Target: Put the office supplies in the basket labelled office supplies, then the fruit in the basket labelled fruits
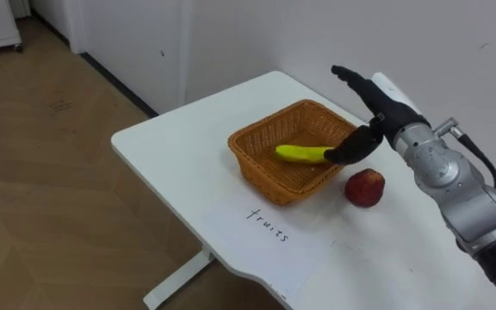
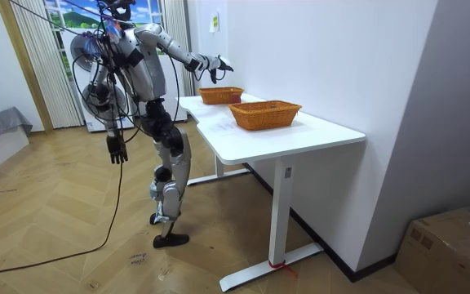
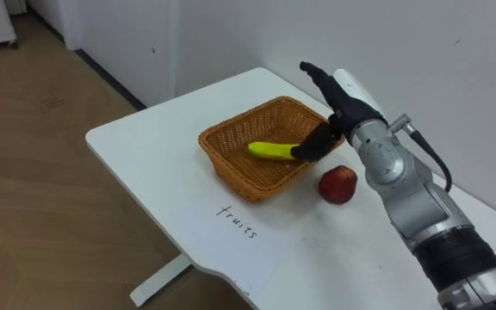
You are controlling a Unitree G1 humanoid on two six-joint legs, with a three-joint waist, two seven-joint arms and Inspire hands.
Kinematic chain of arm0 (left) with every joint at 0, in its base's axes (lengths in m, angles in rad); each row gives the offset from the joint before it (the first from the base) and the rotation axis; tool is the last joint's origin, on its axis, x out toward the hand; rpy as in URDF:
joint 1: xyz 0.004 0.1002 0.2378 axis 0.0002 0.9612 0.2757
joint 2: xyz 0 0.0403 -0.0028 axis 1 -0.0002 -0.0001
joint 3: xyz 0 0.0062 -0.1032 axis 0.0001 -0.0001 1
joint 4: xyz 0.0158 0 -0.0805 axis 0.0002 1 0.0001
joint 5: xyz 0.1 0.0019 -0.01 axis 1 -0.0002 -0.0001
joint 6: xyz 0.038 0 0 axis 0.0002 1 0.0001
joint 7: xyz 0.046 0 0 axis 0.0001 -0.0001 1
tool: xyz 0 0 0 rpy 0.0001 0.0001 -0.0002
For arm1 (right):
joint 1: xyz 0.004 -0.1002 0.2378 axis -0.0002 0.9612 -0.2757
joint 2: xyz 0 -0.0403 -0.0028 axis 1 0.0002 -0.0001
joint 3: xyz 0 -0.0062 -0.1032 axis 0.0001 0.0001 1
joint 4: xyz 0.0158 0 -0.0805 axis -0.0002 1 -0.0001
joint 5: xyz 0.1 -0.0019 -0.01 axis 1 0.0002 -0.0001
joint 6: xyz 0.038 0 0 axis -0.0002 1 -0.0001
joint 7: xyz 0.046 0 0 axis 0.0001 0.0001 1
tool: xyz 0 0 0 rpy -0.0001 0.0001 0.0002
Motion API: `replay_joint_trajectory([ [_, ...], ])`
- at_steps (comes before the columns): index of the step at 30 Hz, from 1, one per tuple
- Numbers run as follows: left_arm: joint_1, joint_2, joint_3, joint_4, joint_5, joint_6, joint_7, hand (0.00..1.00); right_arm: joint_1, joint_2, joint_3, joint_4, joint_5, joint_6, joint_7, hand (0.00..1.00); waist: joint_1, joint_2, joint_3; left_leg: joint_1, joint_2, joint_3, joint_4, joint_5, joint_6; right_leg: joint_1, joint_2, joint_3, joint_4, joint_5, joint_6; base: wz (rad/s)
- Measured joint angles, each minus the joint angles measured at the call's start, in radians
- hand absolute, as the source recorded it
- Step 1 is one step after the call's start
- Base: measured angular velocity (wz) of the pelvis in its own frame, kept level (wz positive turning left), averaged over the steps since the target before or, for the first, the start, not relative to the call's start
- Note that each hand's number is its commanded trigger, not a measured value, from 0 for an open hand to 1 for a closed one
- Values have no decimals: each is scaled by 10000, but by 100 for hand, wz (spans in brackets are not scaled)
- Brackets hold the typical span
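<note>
Nearest is the robot's right arm, which comes in from the lower right and ends in the right hand (image 1: 375, 108) above the far right rim of the wicker basket (image 1: 261, 176). Its fingers are stretched out straight and spread, clasping nothing. Its thumb points down at the right end of the banana (image 1: 301, 153), and I cannot tell whether the two touch. The banana lies on the basket's floor, so that fruit looks sorted. The apple (image 1: 364, 188) sits on the desk (image 1: 179, 155) just beside the basket's right corner and under the forearm, not yet sorted. A handwritten label (image 1: 269, 224) runs along the desk's near edge in front of the basket.

In the room view the robot stands at the desk's long front side. Its left hand (image 2: 117, 152) hangs loose at its side, and a second basket (image 2: 265, 114) stands further along the desk.

My guess is that the apple comes next, and that is where the risk lies. It is round and lies close under the wrist, so a glancing touch could send it rolling toward the desk's edge. The thumb, low beside the banana, could drag the fruit up against the rim as the hand lifts away. The light basket could also slide if fingers catch its weave.
</note>
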Motion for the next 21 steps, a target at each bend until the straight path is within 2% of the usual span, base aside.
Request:
replay_joint_trajectory([
  [2,-4,-20,9,-203,25,5,5,0,0,-141,-56,-22,-49,6,3,0,-41,6,-2,-4,3,44,-25,-8,13,-45,-11,55,-2,0,1,-8],
  [6,5,-43,14,-432,107,4,73,0,0,-150,-631,-170,-151,9,-29,0,-273,43,-11,-35,-3,90,-64,-13,28,-137,3,283,-1,1,4,-4],
  [9,6,-186,10,-457,105,2,337,0,1,-148,-1064,-227,75,7,-252,0,-389,179,-40,24,32,269,-98,-16,51,-183,9,523,74,19,8,-17],
  [12,-16,-383,7,-462,97,-87,447,0,140,-153,-1352,-629,219,-4,-502,0,-690,356,-85,32,48,384,-197,-31,78,-271,-16,662,172,26,19,-9],
  [16,-27,-438,6,-539,87,-215,549,0,526,-142,-1399,-915,542,-89,-749,0,-1035,473,-76,50,59,430,-214,-31,79,-208,-11,712,182,26,19,-3],
  [21,-126,-462,7,-540,99,-287,673,0,878,-141,-1551,-875,1243,-89,-1045,0,-1128,563,-65,67,71,501,-207,-35,85,-209,-14,752,210,27,18,-1],
])
